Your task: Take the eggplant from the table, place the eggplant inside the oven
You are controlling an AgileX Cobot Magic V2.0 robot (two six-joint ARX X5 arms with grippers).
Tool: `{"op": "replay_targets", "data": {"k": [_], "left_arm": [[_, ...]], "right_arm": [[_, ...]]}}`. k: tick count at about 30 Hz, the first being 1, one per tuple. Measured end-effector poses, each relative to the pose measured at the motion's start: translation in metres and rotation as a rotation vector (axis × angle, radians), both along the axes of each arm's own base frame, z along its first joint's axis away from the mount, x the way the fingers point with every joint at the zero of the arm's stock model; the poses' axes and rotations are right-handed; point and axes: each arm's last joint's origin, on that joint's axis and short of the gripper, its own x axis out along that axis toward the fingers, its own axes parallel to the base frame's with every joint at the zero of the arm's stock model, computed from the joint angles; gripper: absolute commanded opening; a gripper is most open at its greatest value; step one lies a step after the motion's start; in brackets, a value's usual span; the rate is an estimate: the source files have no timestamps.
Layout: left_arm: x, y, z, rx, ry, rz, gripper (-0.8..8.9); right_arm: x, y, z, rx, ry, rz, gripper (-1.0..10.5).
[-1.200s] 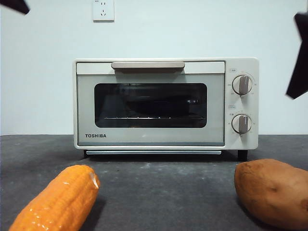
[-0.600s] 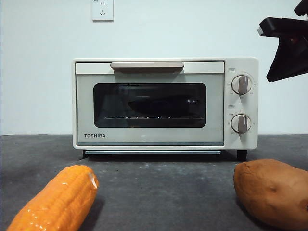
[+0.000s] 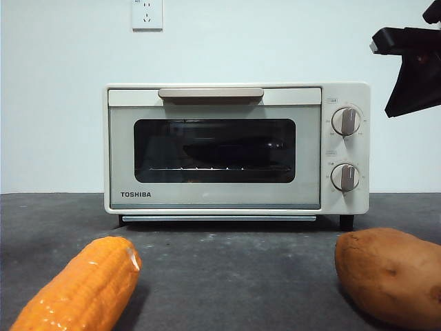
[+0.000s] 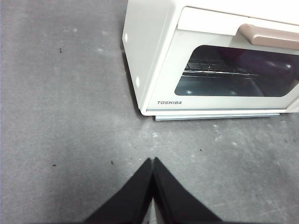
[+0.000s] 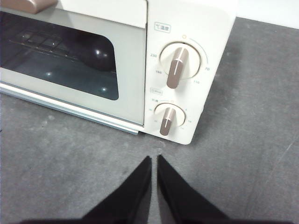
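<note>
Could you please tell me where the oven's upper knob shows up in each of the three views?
Front view: the upper knob sits high on the oven panel's right side.
Left wrist view: not in the picture; the frame cuts the oven off before its knob panel.
Right wrist view: upper knob above the smaller lower knob.
Shared landmark: the beige door handle.

One oven w/ two knobs and one handle. On the table: one corn cob, one sweet potato. One wall socket; two grippers, both w/ jaws together: left, right.
</note>
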Motion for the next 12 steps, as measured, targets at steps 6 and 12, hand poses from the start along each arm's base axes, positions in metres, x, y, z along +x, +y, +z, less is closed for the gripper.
{"op": "replay_targets", "data": {"k": [6,12], "left_arm": [[-0.018,0.006,0.006,0.051,-0.106,-0.002,0.06],[-0.033,0.019,0.004,0.077,-0.397,0.183,0.06]], "right_arm": [[0.0,0.0,0.0,0.0,-0.001,0.0,0.1],[0.0,0.0,0.0,0.0,0.0,0.0,0.1]]}}
